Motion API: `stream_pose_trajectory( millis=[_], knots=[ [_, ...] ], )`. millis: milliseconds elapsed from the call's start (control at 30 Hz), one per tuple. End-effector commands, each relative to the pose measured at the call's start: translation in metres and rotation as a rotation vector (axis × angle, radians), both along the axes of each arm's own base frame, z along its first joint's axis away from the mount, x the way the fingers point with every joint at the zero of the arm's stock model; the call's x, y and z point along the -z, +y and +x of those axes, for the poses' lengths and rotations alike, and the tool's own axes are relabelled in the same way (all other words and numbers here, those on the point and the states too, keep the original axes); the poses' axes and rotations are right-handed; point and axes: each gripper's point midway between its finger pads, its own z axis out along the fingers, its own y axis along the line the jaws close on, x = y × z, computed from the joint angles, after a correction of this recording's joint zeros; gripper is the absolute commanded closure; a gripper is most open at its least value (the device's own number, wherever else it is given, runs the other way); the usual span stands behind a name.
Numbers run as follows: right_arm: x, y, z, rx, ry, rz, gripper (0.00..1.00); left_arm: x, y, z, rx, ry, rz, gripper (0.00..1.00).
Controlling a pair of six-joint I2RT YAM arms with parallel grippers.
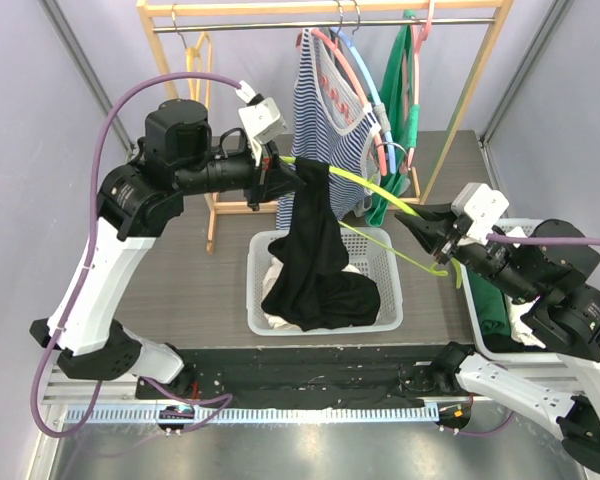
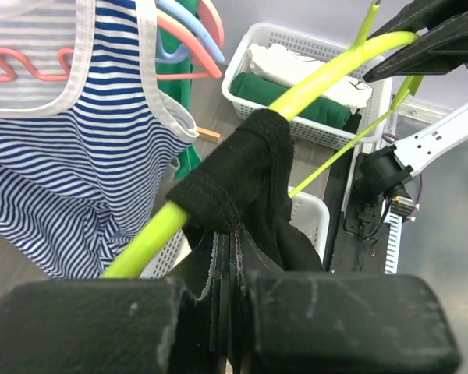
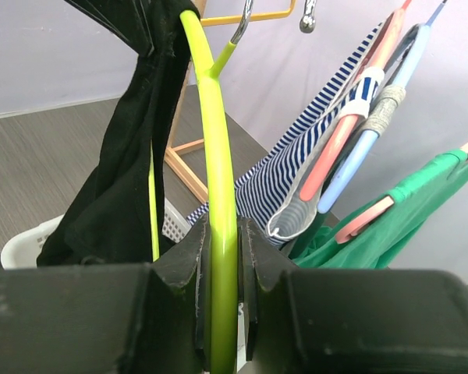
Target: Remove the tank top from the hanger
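The hanger [image 3: 218,156] is gripped at 4 o'clock by the right pincer [image 1: 421,228] so the tank top [image 1: 310,262], clenched at 10 o'clock by the left pincer [image 1: 270,166], can be drawn off.

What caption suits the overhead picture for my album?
Over a white basket, the right fingers grip a lime hanger while the left fingers pinch the black tank top draped on it.

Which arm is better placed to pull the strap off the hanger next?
Left: the left gripper is shut on the black strap at the hanger; the right gripper only clamps the hanger.
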Motion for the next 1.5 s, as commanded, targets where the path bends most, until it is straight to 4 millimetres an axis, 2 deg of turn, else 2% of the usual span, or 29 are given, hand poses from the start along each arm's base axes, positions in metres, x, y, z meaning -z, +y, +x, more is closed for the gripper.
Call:
stream_pose_trajectory(
  millis=[0, 267, 433, 500, 533, 633, 733, 767, 833, 933, 1067, 1167, 1200, 1233, 1300, 1400, 1467],
  knots=[
    [-0.033, -0.017, -0.008, 0.041, -0.068, 0.097, 0.99, -0.032, 0.015, -0.018, 0.016, -0.119, -0.043, 1.00],
    [-0.031, -0.030, -0.018, 0.058, -0.055, 0.101, 0.99, -0.025, 0.027, -0.017, -0.020, -0.156, 0.002, 1.00],
    [-0.021, -0.037, -0.026, 0.056, -0.005, 0.088, 0.99, -0.051, 0.035, -0.005, -0.092, -0.249, -0.022, 1.00],
    [-0.022, -0.042, -0.035, 0.049, 0.012, 0.115, 0.99, -0.060, 0.036, 0.007, -0.145, -0.281, -0.035, 1.00],
    [-0.022, -0.048, -0.042, 0.050, 0.016, 0.125, 0.99, -0.070, 0.040, 0.019, -0.215, -0.312, -0.050, 1.00],
    [-0.026, -0.064, -0.055, 0.067, 0.016, 0.149, 0.99, -0.082, 0.051, 0.055, -0.400, -0.347, -0.066, 1.00],
    [-0.033, -0.084, -0.062, 0.122, 0.008, 0.168, 0.99, -0.088, 0.056, 0.075, -0.499, -0.373, -0.071, 1.00],
    [-0.035, -0.091, -0.067, 0.130, 0.000, 0.181, 0.99, -0.090, 0.064, 0.083, -0.566, -0.376, -0.071, 1.00],
    [-0.039, -0.101, -0.072, 0.152, -0.006, 0.193, 0.99, -0.094, 0.066, 0.087, -0.591, -0.386, -0.079, 1.00],
    [-0.043, -0.115, -0.080, 0.178, -0.022, 0.219, 0.99, -0.094, 0.062, 0.081, -0.561, -0.365, -0.096, 1.00],
    [-0.051, -0.129, -0.083, 0.229, -0.052, 0.255, 0.99, -0.076, 0.043, 0.065, -0.434, -0.297, -0.082, 1.00],
    [-0.054, -0.133, -0.079, 0.256, -0.068, 0.277, 0.99, -0.054, 0.016, 0.032, -0.221, -0.205, -0.065, 1.00],
    [-0.055, -0.132, -0.076, 0.262, -0.076, 0.287, 0.99, -0.049, 0.000, 0.009, -0.088, -0.173, -0.069, 1.00],
    [-0.054, -0.131, -0.074, 0.266, -0.077, 0.288, 0.99, -0.038, -0.005, -0.003, -0.030, -0.143, -0.044, 1.00],
    [-0.053, -0.128, -0.068, 0.279, -0.079, 0.286, 0.99, -0.033, -0.019, -0.025, 0.069, -0.129, -0.031, 1.00],
    [-0.050, -0.123, -0.060, 0.290, -0.069, 0.275, 0.99, -0.031, -0.028, -0.032, 0.108, -0.145, -0.013, 1.00],
    [-0.050, -0.121, -0.056, 0.294, -0.066, 0.267, 0.99, -0.021, -0.029, -0.023, 0.081, -0.160, 0.025, 1.00]
  ],
)
